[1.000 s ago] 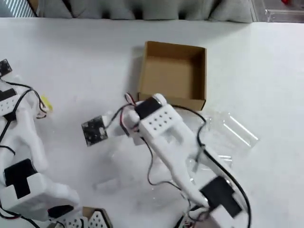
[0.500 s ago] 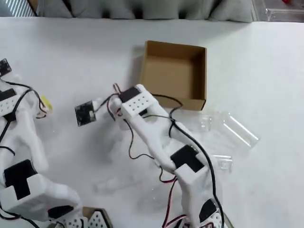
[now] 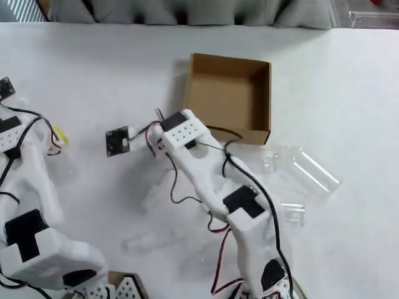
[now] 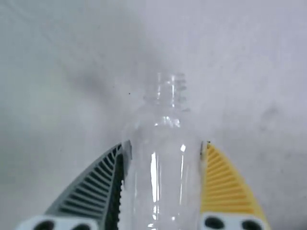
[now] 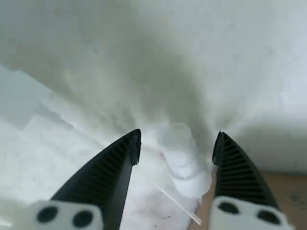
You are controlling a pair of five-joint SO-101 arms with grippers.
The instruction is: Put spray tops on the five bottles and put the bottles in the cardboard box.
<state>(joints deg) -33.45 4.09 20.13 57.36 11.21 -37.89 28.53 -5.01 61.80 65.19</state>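
In the left wrist view a clear bottle [image 4: 163,158] with a bare threaded neck stands between the grey and yellow fingers of my left gripper [image 4: 163,148], which is shut on its body. In the high view that gripper's yellow finger [image 3: 59,134] shows at the table's left side. My right gripper [image 5: 177,139] is open, its black fingers on either side of a white spray top [image 5: 184,163] lying on the table. The right arm's wrist [image 3: 182,132] sits just off the near left corner of the cardboard box [image 3: 227,128], which is open-topped.
Clear bottles lie on the table right of the right arm, one long [image 3: 308,169] and one shorter [image 3: 288,213]. Faint clear pieces [image 3: 146,240] lie near the front, between the arms. A corner of the box [image 5: 283,196] shows close to the right gripper.
The right arm has stretched out and swung left and away, from in front of the box to beside its near left corner. The left arm has stayed still.
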